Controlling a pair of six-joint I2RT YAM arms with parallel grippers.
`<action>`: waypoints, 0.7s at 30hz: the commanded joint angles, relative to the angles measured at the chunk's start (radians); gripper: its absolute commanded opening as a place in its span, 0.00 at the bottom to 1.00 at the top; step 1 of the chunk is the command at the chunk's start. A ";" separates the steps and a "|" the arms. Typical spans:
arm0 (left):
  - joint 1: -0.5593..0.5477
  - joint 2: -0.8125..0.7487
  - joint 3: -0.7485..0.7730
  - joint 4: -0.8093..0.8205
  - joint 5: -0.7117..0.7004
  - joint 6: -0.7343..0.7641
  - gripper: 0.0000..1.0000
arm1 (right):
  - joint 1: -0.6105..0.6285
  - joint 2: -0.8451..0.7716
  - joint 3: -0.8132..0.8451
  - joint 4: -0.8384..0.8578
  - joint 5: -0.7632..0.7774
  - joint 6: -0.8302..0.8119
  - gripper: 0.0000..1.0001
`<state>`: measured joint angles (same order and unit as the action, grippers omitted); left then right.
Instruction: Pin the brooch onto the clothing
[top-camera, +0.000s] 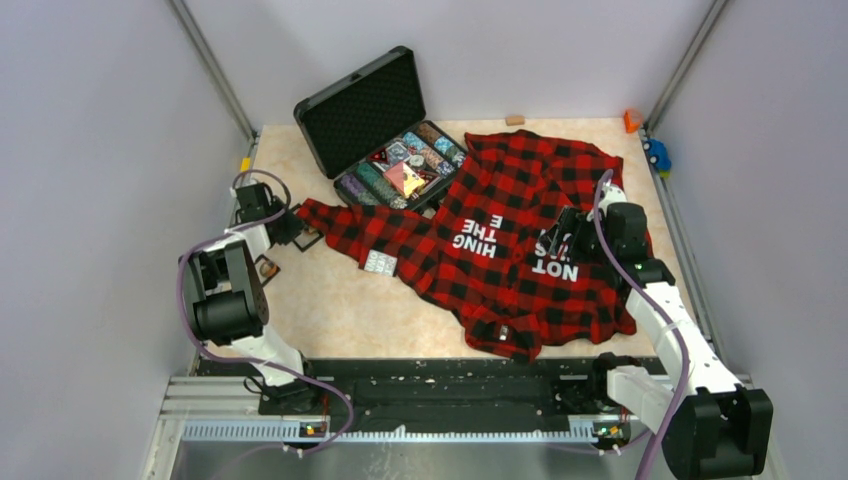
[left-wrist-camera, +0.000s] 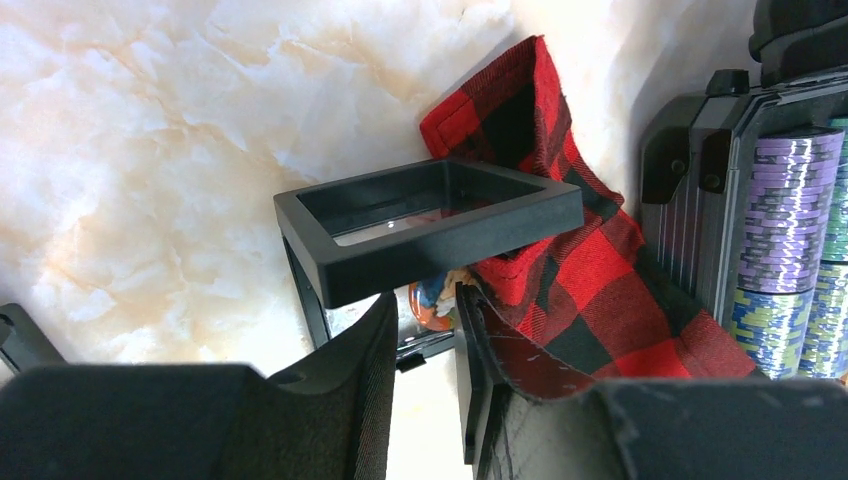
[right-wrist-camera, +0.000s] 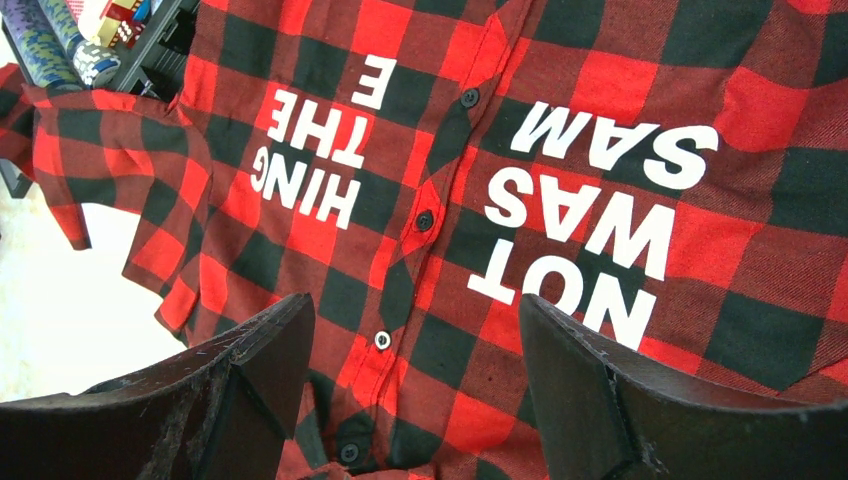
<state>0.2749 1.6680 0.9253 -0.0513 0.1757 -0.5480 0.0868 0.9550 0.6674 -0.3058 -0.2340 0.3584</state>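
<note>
The red-and-black checked shirt (top-camera: 500, 290) lies spread on the table with its white lettering up; it fills the right wrist view (right-wrist-camera: 400, 100). Its sleeve cuff (left-wrist-camera: 590, 270) reaches a small black display frame (left-wrist-camera: 430, 225), hinged open. A small orange-and-blue brooch (left-wrist-camera: 435, 298) sits in the frame's lower half. My left gripper (left-wrist-camera: 427, 325) is narrowly open, with its tips on either side of the brooch; the top view shows it at the table's left (top-camera: 293, 230). My right gripper (right-wrist-camera: 415, 330) is open and empty well above the shirt's button placket, by the lettering (top-camera: 560, 238).
An open black case (top-camera: 365, 105) holding poker chips (left-wrist-camera: 790, 200) stands at the back, against the sleeve. A second small framed item (top-camera: 266, 267) lies near the left arm. A silvery packet (top-camera: 380, 263) rests on the sleeve. A wooden block (top-camera: 515, 120) and toys (top-camera: 657, 155) lie at the back right.
</note>
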 joint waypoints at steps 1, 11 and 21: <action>0.009 0.024 0.002 0.044 0.033 -0.022 0.31 | -0.009 0.002 -0.008 0.032 -0.010 -0.017 0.76; 0.010 0.055 0.014 0.073 0.056 -0.029 0.30 | -0.010 0.007 -0.009 0.033 -0.010 -0.018 0.76; 0.010 0.080 0.027 0.090 0.079 -0.046 0.29 | -0.009 0.011 -0.008 0.034 -0.011 -0.019 0.76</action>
<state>0.2806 1.7283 0.9260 0.0002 0.2321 -0.5793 0.0868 0.9588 0.6674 -0.3054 -0.2344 0.3584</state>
